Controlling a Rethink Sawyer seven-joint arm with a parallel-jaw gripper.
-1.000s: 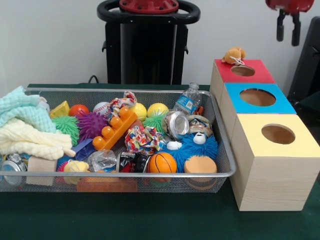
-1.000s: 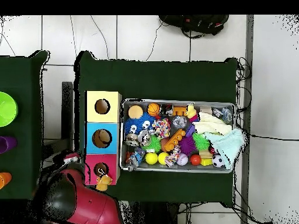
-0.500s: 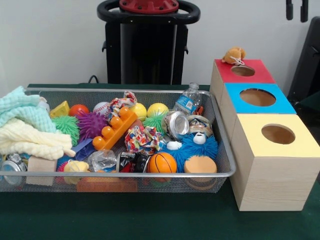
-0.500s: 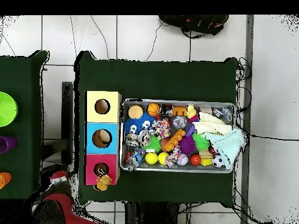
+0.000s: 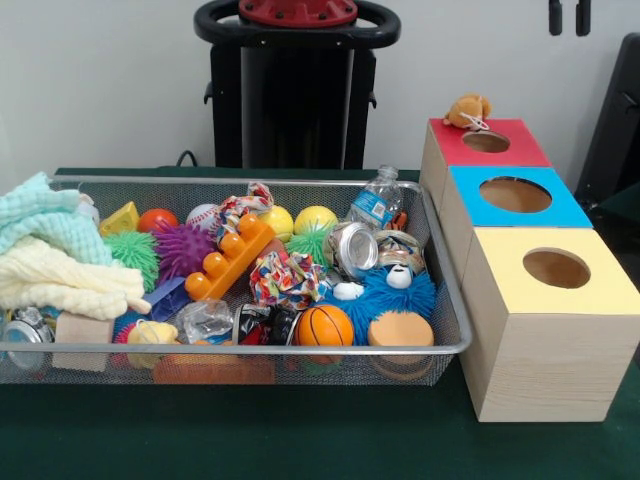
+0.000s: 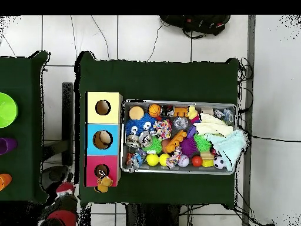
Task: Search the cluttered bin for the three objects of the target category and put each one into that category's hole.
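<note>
Plush orange toy (image 5: 467, 109) sits on the red box's (image 5: 515, 150) far rim, just beside its hole (image 5: 486, 142) — not inside. My gripper (image 5: 566, 17) hangs above at the frame's top, empty, its two tips apart. Risk: a nudge could tip the toy off behind the box — and the mesh bin's (image 5: 300, 350) clutter hides other targets.

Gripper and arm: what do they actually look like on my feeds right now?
In the front view only the gripper shows: two slim black fingertips with rounded ends, poking in at the top edge. In the overhead view the arm appears as a bulky red and black rounded housing. No cables or markings can be made out on either.
</note>
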